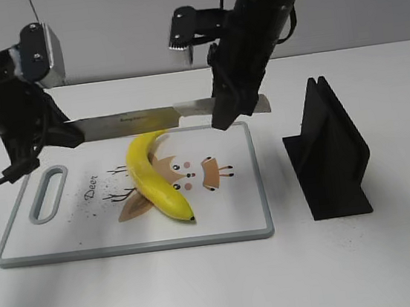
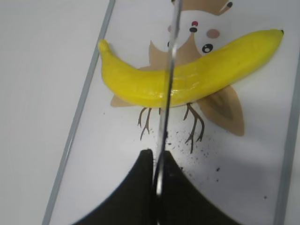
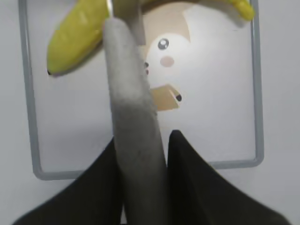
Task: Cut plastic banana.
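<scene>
The plastic banana [image 1: 156, 178] lies whole on the white cutting board [image 1: 72, 230], across its deer picture. A knife [image 1: 134, 121] with a steel blade and grey handle hangs level above the banana's far end. My left gripper [image 1: 64, 133] is shut on the blade's end. My right gripper [image 1: 226, 113] is opening around the handle. In the left wrist view the blade [image 2: 168, 70] crosses the middle of the banana [image 2: 197, 75], with the jaws [image 2: 158, 159] pinching it. In the right wrist view the handle [image 3: 133, 117] sits between the jaws [image 3: 143, 140], and the banana [image 3: 75, 37] shows beyond.
A black knife stand [image 1: 332, 153] stands on the white table to the right of the board. The board has a handle slot [image 1: 49, 191] at its left end and dark specks near the word "Deer".
</scene>
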